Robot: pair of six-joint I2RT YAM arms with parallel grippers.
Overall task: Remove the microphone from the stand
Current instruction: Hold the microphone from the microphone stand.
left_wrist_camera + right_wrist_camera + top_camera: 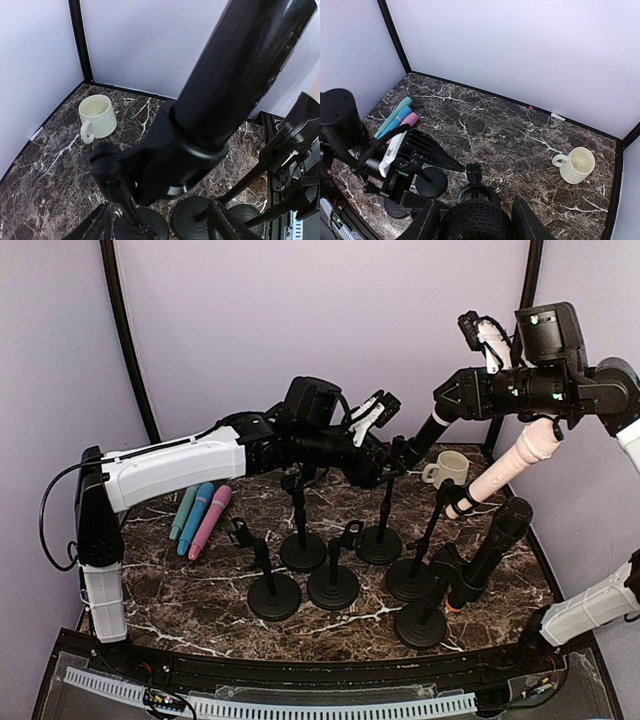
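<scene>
The black microphone point(425, 432) leans steeply, mesh head uppermost, its lower end seated in the clip of the rear black stand point(380, 543).

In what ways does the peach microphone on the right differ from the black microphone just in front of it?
Colour: the peach microphone is pale, the black microphone dark. Place: the peach microphone sits farther back and higher, the black microphone lower and nearer the camera. Both are tilted, heads up toward the right.

Mug point(447, 470) behind stands point(333, 587); loose microphones point(203, 520) left of them.
</scene>
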